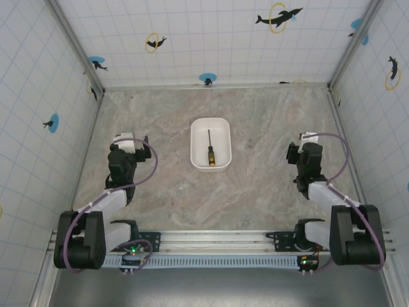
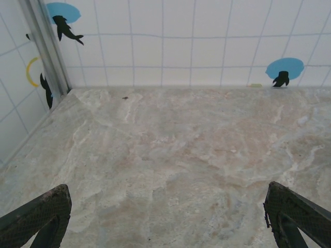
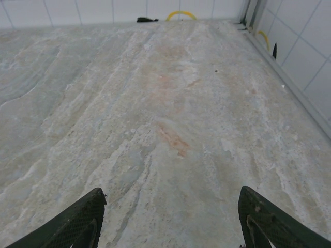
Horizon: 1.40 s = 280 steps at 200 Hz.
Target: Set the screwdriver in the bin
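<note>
Marble tabletop [image 1: 255,192], screwdriver [image 1: 209,150] inside the bin [image 1: 193,144] (tip indistinct), left and right jaws open, empty, partly cropped.

Left arm [image 1: 105,201] bent at elbow, left fingers [image 2: 44,212] spread wide, right arm [image 1: 323,190] bent alike, right fingers [image 3: 77,217] partly spread
</note>
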Available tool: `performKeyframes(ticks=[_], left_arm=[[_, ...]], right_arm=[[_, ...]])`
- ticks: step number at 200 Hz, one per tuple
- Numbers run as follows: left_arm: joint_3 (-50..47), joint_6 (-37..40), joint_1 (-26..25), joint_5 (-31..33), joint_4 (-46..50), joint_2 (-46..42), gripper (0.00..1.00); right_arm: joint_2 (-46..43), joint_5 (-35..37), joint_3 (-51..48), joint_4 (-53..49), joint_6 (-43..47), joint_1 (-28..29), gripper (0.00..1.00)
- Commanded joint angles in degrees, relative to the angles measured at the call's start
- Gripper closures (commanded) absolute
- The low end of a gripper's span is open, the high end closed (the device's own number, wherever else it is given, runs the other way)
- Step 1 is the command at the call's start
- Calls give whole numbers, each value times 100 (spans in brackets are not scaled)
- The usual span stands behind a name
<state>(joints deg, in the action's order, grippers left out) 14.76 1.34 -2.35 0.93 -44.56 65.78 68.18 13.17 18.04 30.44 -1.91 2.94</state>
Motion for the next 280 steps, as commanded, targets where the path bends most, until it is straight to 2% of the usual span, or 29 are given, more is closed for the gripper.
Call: performKeyframes(ticks=[1, 15, 29, 57, 87, 104, 151, 198, 219, 280], left_arm=[[-178, 10, 109, 4, -688, 136, 3], [-267, -3, 159, -41, -908, 235, 3], [-388, 4, 196, -115, -1213, 361, 3], [-630, -38, 275, -475, -2049, 711, 3], [-537, 30, 300, -558, -1933, 770, 3], [-531, 41, 326, -571, -1996, 818, 3], [-485, 76, 376, -516, -2460, 1314, 3], [-180, -17, 362, -152, -2390, 1864, 3], [-72, 66, 333, -206, -2418, 2086, 3], [-29, 111, 250, -101, -2315, 2080, 2]], right_arm=[[338, -39, -130, 1666, 142, -48, 30], [557, -18, -134, 1943, 113, -48, 30], [647, -92, 48, 1695, 46, -78, 30], [1164, -284, -83, 2503, -15, -107, 31], [1670, -143, -257, 3335, -88, -116, 31], [1561, -130, -190, 2977, -117, -134, 31], [1589, -96, -126, 2925, -147, -143, 30], [1602, -102, -74, 2853, -184, -161, 30], [1605, -116, -73, 2840, -187, -171, 29], [1610, -101, -62, 2813, -206, -180, 24]])
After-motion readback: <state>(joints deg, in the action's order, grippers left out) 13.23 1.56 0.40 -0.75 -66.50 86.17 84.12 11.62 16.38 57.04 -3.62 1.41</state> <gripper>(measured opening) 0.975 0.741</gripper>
